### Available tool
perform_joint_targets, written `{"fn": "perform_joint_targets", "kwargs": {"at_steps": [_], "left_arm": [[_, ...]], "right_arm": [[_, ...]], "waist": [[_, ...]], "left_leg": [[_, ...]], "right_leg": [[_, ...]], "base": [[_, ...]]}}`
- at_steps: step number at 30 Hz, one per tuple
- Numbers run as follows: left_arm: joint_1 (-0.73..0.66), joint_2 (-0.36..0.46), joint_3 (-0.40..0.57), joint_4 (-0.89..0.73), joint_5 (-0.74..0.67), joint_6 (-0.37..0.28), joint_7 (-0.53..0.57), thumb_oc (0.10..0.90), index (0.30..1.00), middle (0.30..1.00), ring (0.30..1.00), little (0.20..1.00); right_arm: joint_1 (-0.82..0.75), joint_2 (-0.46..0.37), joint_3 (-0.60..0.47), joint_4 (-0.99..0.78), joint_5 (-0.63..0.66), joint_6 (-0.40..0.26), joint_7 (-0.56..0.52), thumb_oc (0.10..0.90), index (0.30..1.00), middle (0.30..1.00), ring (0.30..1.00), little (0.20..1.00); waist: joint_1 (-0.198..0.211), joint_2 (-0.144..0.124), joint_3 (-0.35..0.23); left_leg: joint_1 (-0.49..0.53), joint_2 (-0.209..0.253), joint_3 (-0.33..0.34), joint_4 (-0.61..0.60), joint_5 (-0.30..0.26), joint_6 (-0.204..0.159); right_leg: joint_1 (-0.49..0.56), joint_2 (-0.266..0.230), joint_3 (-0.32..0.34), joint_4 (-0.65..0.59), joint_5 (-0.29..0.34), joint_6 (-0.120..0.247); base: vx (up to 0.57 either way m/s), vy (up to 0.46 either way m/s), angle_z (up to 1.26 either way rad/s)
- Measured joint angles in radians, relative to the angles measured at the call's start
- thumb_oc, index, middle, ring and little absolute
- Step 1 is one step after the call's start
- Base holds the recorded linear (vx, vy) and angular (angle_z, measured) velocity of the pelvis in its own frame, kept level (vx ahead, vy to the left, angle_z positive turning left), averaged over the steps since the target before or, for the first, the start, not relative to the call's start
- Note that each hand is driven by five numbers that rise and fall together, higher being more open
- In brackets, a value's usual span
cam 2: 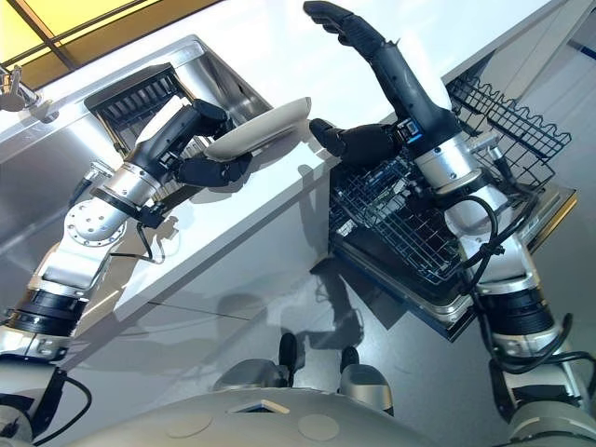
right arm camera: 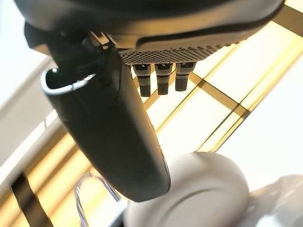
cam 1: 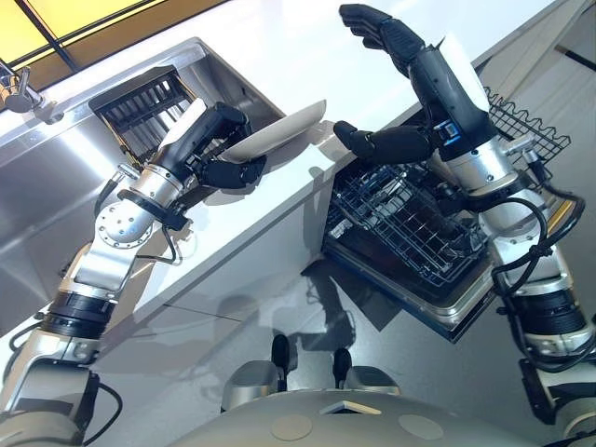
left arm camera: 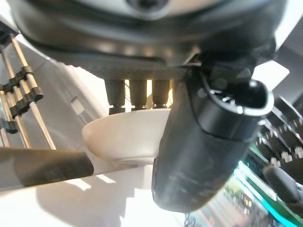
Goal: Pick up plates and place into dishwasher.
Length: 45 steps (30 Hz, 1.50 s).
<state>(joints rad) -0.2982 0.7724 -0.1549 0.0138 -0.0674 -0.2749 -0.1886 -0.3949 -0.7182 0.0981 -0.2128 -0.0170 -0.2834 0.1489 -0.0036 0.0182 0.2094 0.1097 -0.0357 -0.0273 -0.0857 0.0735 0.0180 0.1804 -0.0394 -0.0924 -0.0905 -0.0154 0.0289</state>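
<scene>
A white plate [cam 1: 279, 135] is held tilted above the counter edge, between the sink and the dishwasher. My left hand [cam 1: 209, 140] is shut on its near rim, fingers over the top and thumb [left arm camera: 203, 142] underneath, as the left wrist view shows on the plate [left arm camera: 125, 137]. My right hand [cam 1: 438, 88] is raised above the dishwasher's lower rack [cam 1: 410, 223]. It is open, with its fingers [right arm camera: 158, 78] straight and pointing up. Its thumb [cam 1: 382, 144] reaches toward the plate's far rim, a small gap apart.
The white counter [cam 1: 307, 56] runs diagonally across the view. A steel sink [cam 1: 56, 186] with a dark wire drainer [cam 1: 140, 107] and a tap [cam 1: 14, 88] lies at the left. The dishwasher door [cam 1: 438, 312] is open, and an upper wire basket [cam 1: 526, 130] sticks out at the right.
</scene>
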Motion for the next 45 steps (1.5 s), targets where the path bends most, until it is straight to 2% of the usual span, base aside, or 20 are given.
{"fn": "perform_joint_targets", "kwargs": {"at_steps": [5,7,11,18,21,23,24,25,26,30,33,43,44,45], "left_arm": [[-0.012,0.049,0.000,-0.033,0.000,-0.018,-0.038,0.100,0.300,0.300,0.300,0.200],[-0.012,0.071,0.000,-0.042,0.000,-0.050,-0.050,0.100,0.300,0.300,0.300,0.200],[-0.016,0.107,-0.001,-0.050,0.000,-0.080,-0.068,0.100,0.300,0.300,0.300,0.200],[-0.018,0.118,-0.002,-0.062,-0.003,-0.117,-0.071,0.100,0.300,0.300,0.300,0.200],[-0.018,0.119,-0.006,-0.062,-0.010,-0.125,-0.072,0.100,0.300,0.300,0.300,0.200],[-0.018,0.119,-0.008,-0.062,-0.013,-0.139,-0.071,0.100,0.300,0.300,0.300,0.200],[-0.018,0.116,-0.009,-0.064,-0.017,-0.148,-0.071,0.100,0.300,0.300,0.300,0.200],[-0.018,0.112,-0.009,-0.071,-0.023,-0.150,-0.072,0.100,0.300,0.300,0.300,0.200],[-0.018,0.104,-0.010,-0.080,-0.031,-0.150,-0.073,0.100,0.300,0.300,0.300,0.200],[-0.021,0.064,-0.032,-0.080,-0.071,-0.149,-0.086,0.100,0.300,0.300,0.300,0.200],[-0.021,0.039,-0.034,-0.076,-0.100,-0.133,-0.099,0.100,0.300,0.300,0.300,0.200],[-0.021,-0.035,0.001,-0.069,-0.190,-0.012,-0.206,0.100,0.300,0.300,0.300,0.200],[-0.021,-0.034,0.003,-0.069,-0.190,-0.012,-0.206,0.407,0.564,0.564,0.564,0.507],[-0.021,-0.032,0.004,-0.069,-0.190,-0.012,-0.206,0.616,0.742,0.742,0.742,0.716]], "right_arm": [[-0.057,-0.096,0.000,0.000,-0.031,-0.029,0.104,0.800,0.900,0.900,0.900,0.900],[-0.071,-0.132,0.008,0.000,-0.043,-0.037,0.177,0.800,0.900,0.900,0.900,0.900],[-0.096,-0.219,0.073,0.000,-0.043,-0.042,0.296,0.800,0.900,0.900,0.900,0.900],[-0.136,-0.245,0.124,0.000,-0.040,-0.040,0.422,0.800,0.900,0.900,0.900,0.900],[-0.148,-0.245,0.139,0.001,-0.018,-0.033,0.431,0.800,0.900,0.900,0.900,0.900],[-0.164,-0.243,0.157,0.001,0.002,-0.027,0.431,0.432,0.585,0.585,0.585,0.532],[-0.165,-0.240,0.157,0.001,0.006,-0.025,0.430,0.309,0.479,0.479,0.479,0.409],[-0.165,-0.235,0.159,0.001,0.007,-0.020,0.426,0.270,0.446,0.446,0.446,0.370],[-0.166,-0.226,0.160,0.004,0.007,-0.014,0.410,0.103,0.302,0.302,0.302,0.203],[-0.171,-0.157,0.160,0.014,0.007,0.015,0.351,0.100,0.300,0.300,0.300,0.200],[-0.171,-0.140,0.176,0.032,-0.001,0.038,0.324,0.100,0.300,0.300,0.300,0.200],[-0.127,-0.094,0.182,0.039,-0.046,0.043,0.230,0.100,0.300,0.300,0.300,0.200],[-0.116,-0.090,0.182,0.038,-0.047,0.042,0.218,0.100,0.300,0.300,0.300,0.200],[-0.110,-0.088,0.182,0.038,-0.049,0.041,0.210,0.100,0.300,0.300,0.300,0.200]], "waist": [[0.001,-0.006,-0.003],[0.001,-0.009,-0.005],[0.001,-0.015,-0.009],[0.003,-0.027,-0.016],[0.004,-0.030,-0.018],[0.004,-0.030,-0.018],[0.004,-0.031,-0.018],[0.005,-0.031,-0.019],[0.006,-0.032,-0.019],[0.005,-0.032,-0.019],[0.006,-0.033,-0.021],[0.002,-0.033,-0.022],[0.002,-0.033,-0.022],[0.002,-0.033,-0.022]], "left_leg": [[0.000,0.000,-0.003,-0.002,0.002,0.000],[0.000,-0.001,-0.003,-0.002,0.002,0.000],[0.000,-0.001,-0.004,-0.002,0.002,0.000],[0.000,-0.001,-0.006,-0.002,0.002,0.001],[-0.001,-0.002,-0.006,-0.002,0.002,0.001],[-0.001,-0.002,-0.007,-0.002,0.002,0.001],[-0.001,-0.001,-0.008,-0.002,0.002,0.001],[-0.001,-0.001,-0.010,-0.002,0.002,0.001],[-0.001,-0.001,-0.011,-0.002,0.002,0.001],[-0.001,-0.002,-0.012,-0.002,0.004,0.001],[-0.001,-0.002,-0.012,-0.002,0.004,0.001],[-0.001,-0.001,-0.010,-0.002,0.004,0.001],[-0.001,-0.001,-0.010,-0.002,0.004,0.000],[-0.001,-0.001,-0.010,-0.002,0.004,0.000]], "right_leg": [[0.000,0.000,-0.002,0.000,0.000,0.000],[0.000,0.000,-0.003,0.000,0.000,0.000],[0.000,0.000,-0.004,0.000,0.000,0.000],[0.000,0.000,-0.005,0.000,0.000,0.000],[0.001,-0.001,-0.006,0.000,0.000,0.000],[0.001,-0.001,-0.006,0.000,0.000,0.000],[0.002,-0.001,-0.008,0.000,0.000,0.000],[0.003,-0.001,-0.009,0.000,0.000,0.000],[0.003,-0.001,-0.011,0.000,0.000,0.000],[0.003,-0.001,-0.012,0.000,0.000,0.000],[0.003,-0.001,-0.012,0.000,0.000,0.000],[0.002,-0.001,-0.010,0.000,0.000,0.000],[0.002,-0.001,-0.010,0.000,0.000,0.000],[0.002,-0.001,-0.010,0.000,0.000,0.000]], "base": [[0.00,0.000,0.00],[0.03,0.000,0.00],[0.01,0.000,0.00],[0.00,0.000,0.00],[0.00,0.000,0.00],[0.00,0.000,0.00],[0.00,-0.004,0.03],[-0.02,-0.003,0.04],[-0.03,-0.001,0.03],[-0.01,0.000,0.01],[0.00,0.000,0.00],[0.00,0.000,0.00],[0.00,0.000,0.00],[0.00,0.000,0.00]]}}
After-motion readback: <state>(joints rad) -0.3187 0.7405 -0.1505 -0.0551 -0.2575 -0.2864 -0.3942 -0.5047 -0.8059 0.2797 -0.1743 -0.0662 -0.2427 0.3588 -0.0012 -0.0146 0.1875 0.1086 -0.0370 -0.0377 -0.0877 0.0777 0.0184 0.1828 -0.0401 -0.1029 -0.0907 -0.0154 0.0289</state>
